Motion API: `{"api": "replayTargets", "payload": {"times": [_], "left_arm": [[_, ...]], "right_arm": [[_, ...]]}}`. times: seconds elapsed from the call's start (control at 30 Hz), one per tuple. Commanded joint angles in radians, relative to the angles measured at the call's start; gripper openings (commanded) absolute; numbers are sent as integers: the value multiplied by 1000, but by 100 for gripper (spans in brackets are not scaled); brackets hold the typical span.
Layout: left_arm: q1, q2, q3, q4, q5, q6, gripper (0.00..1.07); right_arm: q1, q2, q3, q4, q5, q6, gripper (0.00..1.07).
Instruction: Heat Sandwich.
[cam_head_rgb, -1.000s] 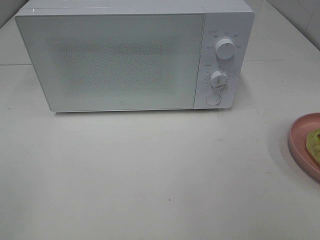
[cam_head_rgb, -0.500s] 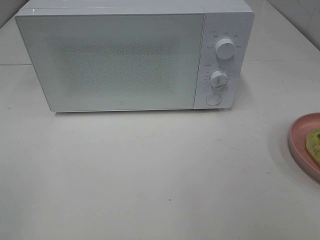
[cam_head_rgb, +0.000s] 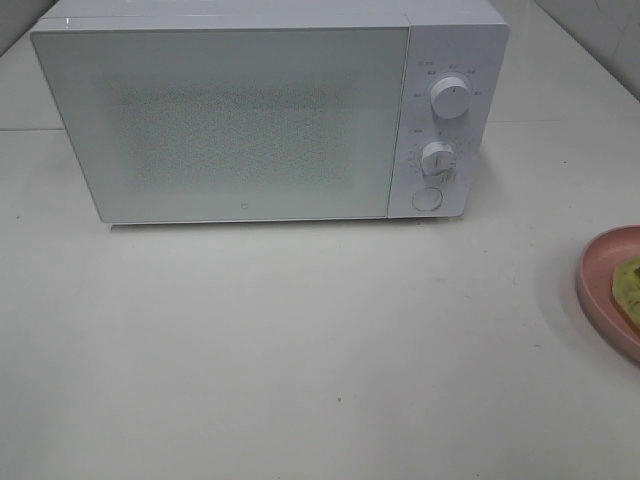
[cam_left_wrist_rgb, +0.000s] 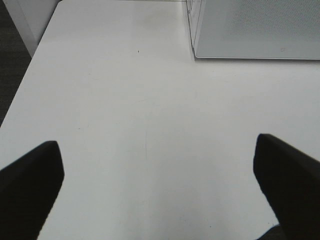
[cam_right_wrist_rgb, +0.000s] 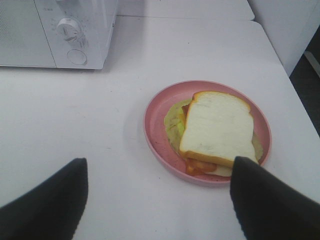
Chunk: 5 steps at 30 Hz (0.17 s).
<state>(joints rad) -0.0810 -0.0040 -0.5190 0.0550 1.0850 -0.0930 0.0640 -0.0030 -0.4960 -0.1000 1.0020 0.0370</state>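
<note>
sandwich (cam_right_wrist_rgb: 218, 129) on pink plate (cam_right_wrist_rgb: 156, 131), microwave (cam_head_rgb: 230, 120) door shut, both arms' fingers (cam_left_wrist_rgb: 31, 185) wide, empty

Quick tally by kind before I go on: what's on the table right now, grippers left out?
White boxy microwave oven with closed door: 1
Round pink plate: 1
Sandwich of white bread with green leafy filling: 1
Total: 3
</note>
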Motion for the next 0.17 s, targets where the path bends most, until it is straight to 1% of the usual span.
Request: {"api": "replayTargets", "payload": {"times": [0.03, 0.17], "left_arm": [[1, -23, 0, 0, -11, -1, 98], [1, -23, 0, 0, -11, -1, 98]], "right_arm": [[-4, -28, 1, -1, -7, 9, 75], [-4, -28, 1, -1, -7, 9, 75]]}}
